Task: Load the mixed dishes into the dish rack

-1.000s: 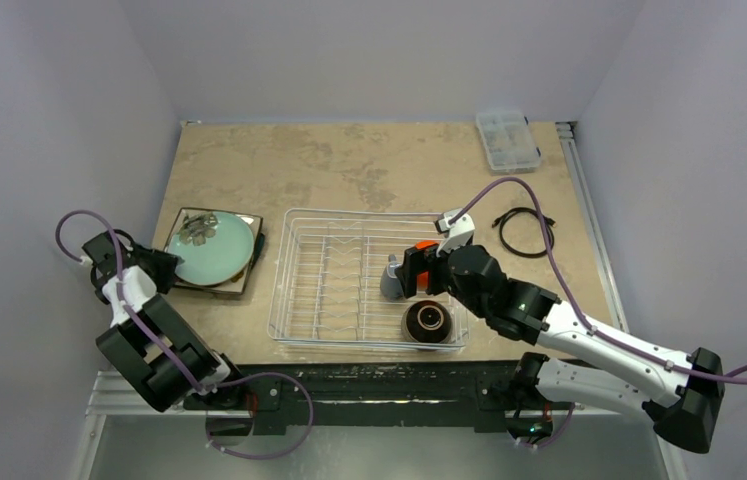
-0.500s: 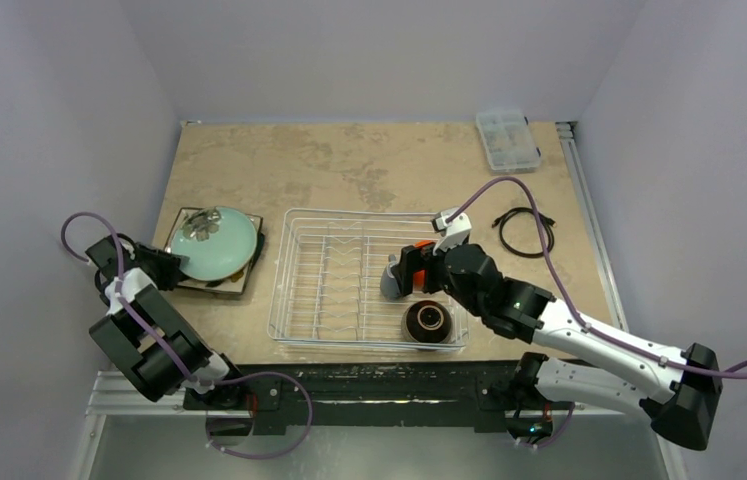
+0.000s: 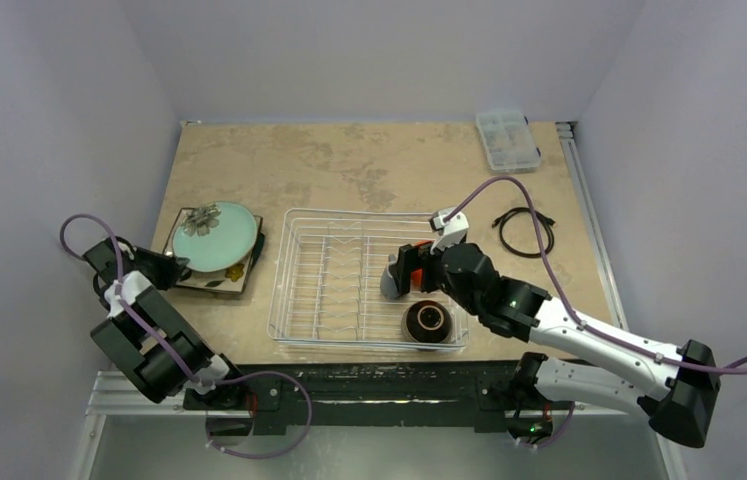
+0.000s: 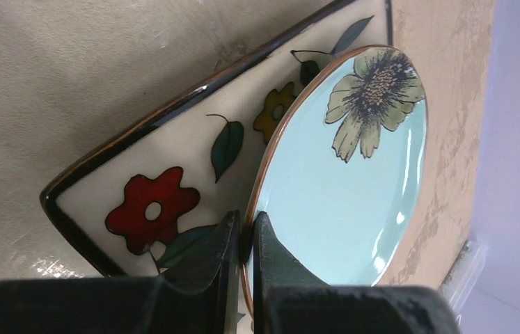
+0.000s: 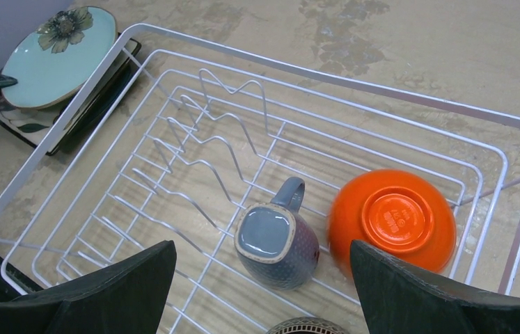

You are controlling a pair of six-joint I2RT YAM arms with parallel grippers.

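Currently: dish rack sits mid-counter, close to the near edge. Three items are inside, all in its right end:
- orange bowl, upside down with its foot ring facing up, against the right wall of the rack;
- grey cup, just left of the orange bowl and touching or nearly touching it, its base turned toward the wrist camera and its handle pointing to the far side;
- dark brown bowl, in the near right corner of the rack.

The divider prongs in the left half hold nothing.

Right claw: released, fingers spread wide, gripping nothing. It hangs over the right end of the rack, directly above the cup, with the orange bowl under its right finger.

Teal plate is at the left edge of the counter, outside the rack, over the square flowered plate. It is tilted, with the near-left rim raised off the square plate. The square plate lies flat on the counter.

Left claw: clenched on the teal plate's near-left rim, one finger above and one below.

Clear box is at the far right corner. Black cable lies right of the rack.
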